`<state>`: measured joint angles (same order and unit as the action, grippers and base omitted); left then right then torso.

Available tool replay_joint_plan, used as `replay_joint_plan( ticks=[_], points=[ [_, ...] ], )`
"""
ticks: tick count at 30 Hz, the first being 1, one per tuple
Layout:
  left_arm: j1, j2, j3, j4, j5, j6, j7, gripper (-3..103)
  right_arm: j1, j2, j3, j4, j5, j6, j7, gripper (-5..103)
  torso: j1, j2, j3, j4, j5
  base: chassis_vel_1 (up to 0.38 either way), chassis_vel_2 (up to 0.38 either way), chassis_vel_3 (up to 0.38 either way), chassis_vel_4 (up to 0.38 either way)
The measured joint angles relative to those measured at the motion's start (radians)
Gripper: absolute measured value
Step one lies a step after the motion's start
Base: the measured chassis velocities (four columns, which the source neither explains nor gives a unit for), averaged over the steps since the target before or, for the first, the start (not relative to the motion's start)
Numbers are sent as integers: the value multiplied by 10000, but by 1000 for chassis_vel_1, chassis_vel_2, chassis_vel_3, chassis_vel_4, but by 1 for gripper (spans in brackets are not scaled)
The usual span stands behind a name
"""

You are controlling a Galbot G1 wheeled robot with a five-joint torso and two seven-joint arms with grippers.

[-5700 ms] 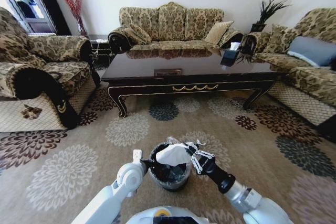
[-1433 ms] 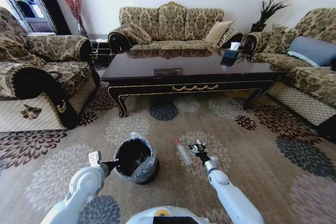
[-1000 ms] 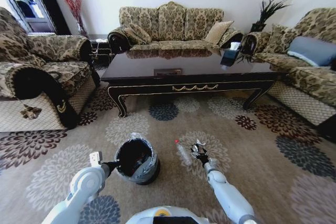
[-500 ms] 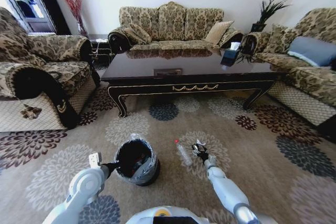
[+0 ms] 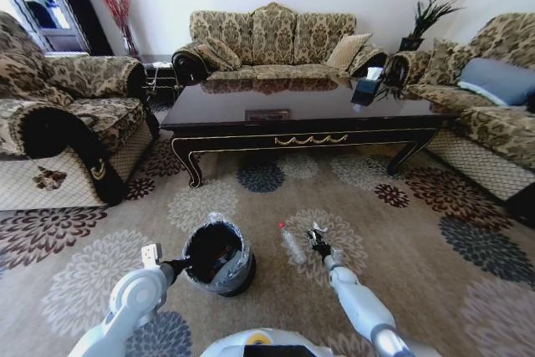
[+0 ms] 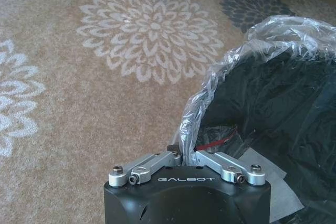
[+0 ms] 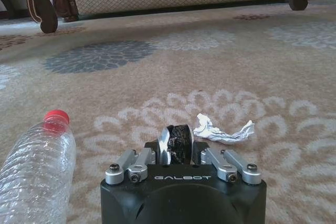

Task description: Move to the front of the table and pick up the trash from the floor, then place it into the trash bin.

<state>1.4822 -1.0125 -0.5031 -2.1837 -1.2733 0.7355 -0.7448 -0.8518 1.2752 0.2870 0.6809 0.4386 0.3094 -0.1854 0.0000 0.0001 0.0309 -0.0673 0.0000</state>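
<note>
While the robot faced the long dark table (image 5: 301, 119) from across the carpet, both arms reached down toward the floor (image 5: 393, 240) in front of it. The left tool (image 6: 182, 157) was clenched on the rim of the trash bin (image 5: 216, 255), its fingers pinching the edge of the clear crinkly liner bag (image 6: 247, 51) that hung over the black rim. In the head view the bin stood on the floor to the left of centre, well short of the table, with the left arm stretched to its near left side.

The right tool (image 7: 176, 148) was down at the carpet over a pale flower medallion, to the right of the bin. Its fingers were drawn together on a small shiny crumpled wrapper (image 7: 176, 140), which sat dark and silvery between them. Just past the fingers lay a crumpled white paper scrap (image 7: 223, 130) on the carpet, near the tool, though whether it touched could not be told. A clear plastic bottle (image 7: 34, 169) with a red cap (image 7: 56, 116) lay on its side on the floor beside the right tool, between it and the bin in the head view (image 5: 292, 244), its cap pointing toward the table.
</note>
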Motion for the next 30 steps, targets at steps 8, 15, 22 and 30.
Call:
replay_joint_plan(
  ticks=[8,15,22,30],
  points=[
    [52,-11,-12,-67,10,0,7,0,-415,-115,124,657,3,-95,56,32,0,-1,1,-1,2,0,0,0,0],
    [-71,-1,183,-34,17,0,11,0,-1180,-585,263,2259,396,-337,178,32,0,0,1,-2,3,0,0,0,0],
    [-344,-57,589,163,160,0,-19,0,-2849,-1918,678,5629,949,-533,197,32,0,-1,1,-3,0,0,0,0,0],
    [-675,-108,1096,304,216,0,-191,0,-4665,-2543,1255,8804,1161,-656,158,32,0,0,1,-1,2,0,0,0,0]
  ],
)
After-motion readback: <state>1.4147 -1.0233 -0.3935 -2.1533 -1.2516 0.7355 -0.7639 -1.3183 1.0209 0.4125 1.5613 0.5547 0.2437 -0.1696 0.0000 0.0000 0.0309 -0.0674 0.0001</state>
